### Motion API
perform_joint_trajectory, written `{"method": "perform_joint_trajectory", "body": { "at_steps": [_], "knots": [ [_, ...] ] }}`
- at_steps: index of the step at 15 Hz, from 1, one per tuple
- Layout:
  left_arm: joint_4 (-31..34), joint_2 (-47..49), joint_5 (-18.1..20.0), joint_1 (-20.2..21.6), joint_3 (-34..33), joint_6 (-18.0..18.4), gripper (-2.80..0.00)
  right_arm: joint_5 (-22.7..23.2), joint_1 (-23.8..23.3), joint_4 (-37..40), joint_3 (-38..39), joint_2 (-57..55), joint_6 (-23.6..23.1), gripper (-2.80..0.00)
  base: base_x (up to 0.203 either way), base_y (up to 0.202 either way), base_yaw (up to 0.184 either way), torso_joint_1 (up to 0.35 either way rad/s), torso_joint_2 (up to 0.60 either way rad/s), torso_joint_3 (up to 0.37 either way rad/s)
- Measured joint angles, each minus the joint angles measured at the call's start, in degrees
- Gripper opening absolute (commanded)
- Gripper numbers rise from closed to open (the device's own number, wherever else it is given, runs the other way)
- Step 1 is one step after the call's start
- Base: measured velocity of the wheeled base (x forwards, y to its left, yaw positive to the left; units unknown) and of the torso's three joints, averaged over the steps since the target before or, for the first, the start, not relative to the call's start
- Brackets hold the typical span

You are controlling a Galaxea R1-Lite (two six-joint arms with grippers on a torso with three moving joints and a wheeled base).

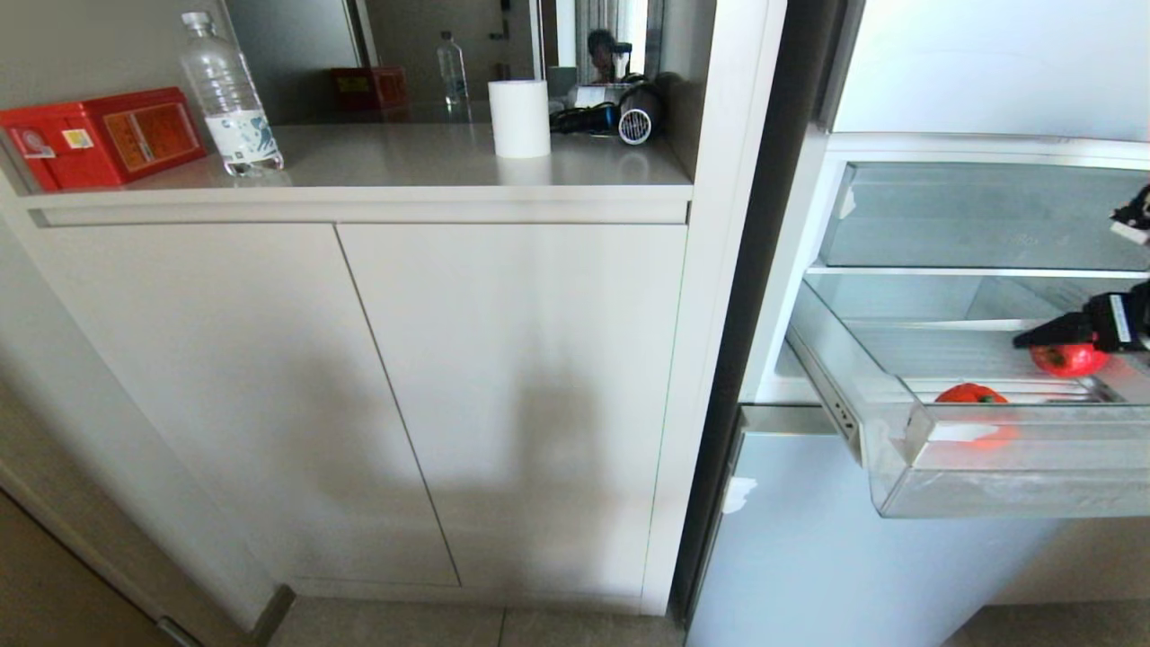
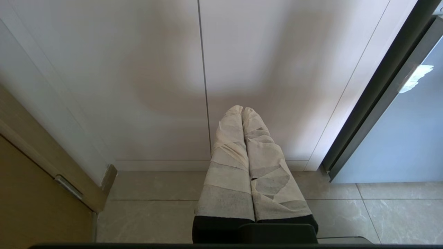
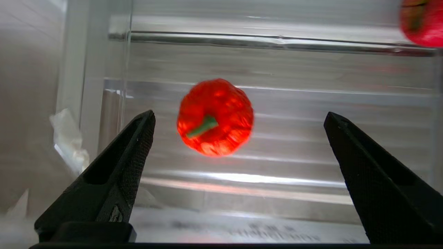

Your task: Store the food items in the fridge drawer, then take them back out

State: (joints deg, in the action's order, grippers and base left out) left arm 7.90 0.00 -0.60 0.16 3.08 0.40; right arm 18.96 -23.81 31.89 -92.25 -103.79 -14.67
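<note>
The fridge drawer (image 1: 1015, 467) stands pulled out at the right, clear plastic with a frosted front. Two red food items lie in it: a red pepper with a green stem (image 1: 968, 394) near the front, and a round glossy red fruit (image 1: 1069, 359) further back. My right gripper (image 1: 1065, 279) reaches in from the right, above the fruit. In the right wrist view the right gripper (image 3: 239, 113) is open and empty. The pepper (image 3: 214, 117) lies beyond the fingertips on the ribbed drawer floor (image 3: 294, 145), and the fruit (image 3: 420, 22) sits at the edge. My left gripper (image 2: 242, 109), tape-wrapped, is shut and parked low facing the cabinet doors.
A shorter clear bin (image 1: 979, 216) sits above the drawer, and a pale blue-grey door panel (image 1: 809, 539) is below. To the left a white cabinet (image 1: 359, 377) has a counter with a red box (image 1: 99, 135), a water bottle (image 1: 229, 94), a white roll (image 1: 519, 117) and a hair dryer (image 1: 620, 117).
</note>
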Motion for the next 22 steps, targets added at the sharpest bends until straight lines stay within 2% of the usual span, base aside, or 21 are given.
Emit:
{"method": "perform_joint_trajectory", "body": {
  "at_steps": [2, 4, 6, 13, 22],
  "knots": [
    [0.0, 0.0, 0.0, 0.0, 0.0, 0.0, -2.8, -4.7, 3.7, 0.2, -1.5, -2.1, 2.7, 0.0, 0.0, 0.0, 0.0, 0.0, 0.0, 0.0],
    [0.0, 0.0, 0.0, 0.0, 0.0, 0.0, -2.8, -10.3, 6.7, 0.7, -3.2, -4.0, 3.0, 0.0, 0.0, 0.0, 0.0, 0.0, 0.0, 0.0],
    [0.0, 0.0, 0.0, 0.0, 0.0, 0.0, -2.8, -14.1, 8.7, 1.4, -5.0, -5.9, 3.2, 0.0, 0.0, 0.0, 0.0, 0.0, 0.0, 0.0],
    [0.0, 0.0, 0.0, 0.0, 0.0, 0.0, -2.8, -15.1, 10.1, 12.8, -13.8, -12.5, 3.3, 0.0, 0.0, 0.0, 0.0, 0.0, 0.0, 0.0],
    [0.0, 0.0, 0.0, 0.0, 0.0, 0.0, -2.8, -14.9, 9.9, 15.8, -14.2, -17.2, 3.2, 0.0, 0.0, 0.0, 0.0, 0.0, 0.0, 0.0]
  ]
}}
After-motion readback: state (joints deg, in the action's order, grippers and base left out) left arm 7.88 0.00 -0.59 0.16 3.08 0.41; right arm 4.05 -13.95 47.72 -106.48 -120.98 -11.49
